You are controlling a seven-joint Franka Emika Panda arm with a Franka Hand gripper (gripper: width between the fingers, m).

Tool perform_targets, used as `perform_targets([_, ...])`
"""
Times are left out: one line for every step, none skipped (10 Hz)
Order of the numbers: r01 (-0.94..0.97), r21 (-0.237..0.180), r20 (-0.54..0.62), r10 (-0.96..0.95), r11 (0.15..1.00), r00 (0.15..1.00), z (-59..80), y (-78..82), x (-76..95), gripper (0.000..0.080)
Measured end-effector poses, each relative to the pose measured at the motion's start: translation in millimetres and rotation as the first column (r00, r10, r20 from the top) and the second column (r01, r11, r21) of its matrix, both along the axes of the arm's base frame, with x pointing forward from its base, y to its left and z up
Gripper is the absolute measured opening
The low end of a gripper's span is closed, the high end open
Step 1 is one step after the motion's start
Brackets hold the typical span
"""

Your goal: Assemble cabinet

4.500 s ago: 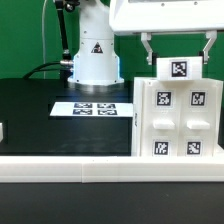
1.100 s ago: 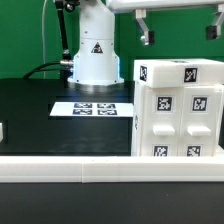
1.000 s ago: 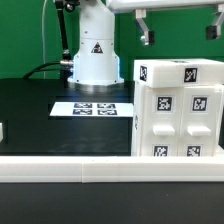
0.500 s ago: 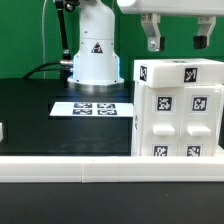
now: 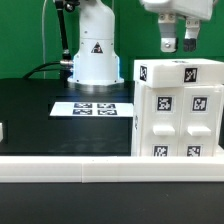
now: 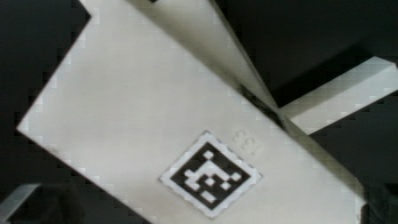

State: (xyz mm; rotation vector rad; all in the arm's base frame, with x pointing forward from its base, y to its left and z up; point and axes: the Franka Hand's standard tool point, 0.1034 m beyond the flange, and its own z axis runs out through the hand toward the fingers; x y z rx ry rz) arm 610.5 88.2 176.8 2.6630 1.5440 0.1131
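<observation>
The cabinet [image 5: 178,110] is a large white box with black-and-white tags. It stands upright at the exterior view's right, on the black table just behind the white rail. Four small tags show on its near face. My gripper [image 5: 179,44] hangs just above the cabinet's top, apart from it, with its fingers [image 5: 168,42] spread and nothing between them. The wrist view looks down on the cabinet's white top [image 6: 143,110] with one tag [image 6: 217,172], lying diagonally across the picture. The fingertips show at the bottom corners of that view.
The marker board [image 5: 92,108] lies flat on the black table left of the cabinet. The robot base [image 5: 93,55] stands behind it. A long white rail [image 5: 90,168] runs along the front edge. A small white part [image 5: 2,130] shows at the left edge.
The gripper let go of the cabinet's top and rose. Over the last second it has come back down and turned, so its fingers look closer together. The cabinet has stayed still.
</observation>
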Motion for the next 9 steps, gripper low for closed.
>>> perform_targets([-0.062,-0.013,-0.014,0.062,0.998,0.998,-2.3,2.3,-2.0,0.0797])
perform_targets([-0.185,-0.048,-0.027,0.184,0.982,0.983,-5.0,2.9,-1.6,0.0797])
perform_targets([-0.283,-0.08,-0.041,0.281,0.956,0.959,-8.2,5.9,0.5,0.0797])
perform_targets([-0.357,-0.099,-0.054,0.354,0.929,0.934,-12.1,7.9,2.2,0.0797])
perform_targets([-0.424,-0.107,-0.068,0.418,0.9,0.906,-15.5,6.0,2.8,0.0797])
perform_targets([-0.493,-0.117,-0.085,0.486,0.862,0.87,-19.4,3.0,4.5,0.0797])
perform_targets([-0.533,-0.123,-0.095,0.525,0.837,0.846,-21.2,1.6,5.6,0.0797])
perform_targets([-0.55,-0.126,-0.101,0.54,0.826,0.835,-23.0,0.6,5.7,0.0797])
perform_targets([-0.551,-0.126,-0.1,0.542,0.825,0.835,-23.2,-0.3,6.0,0.0797])
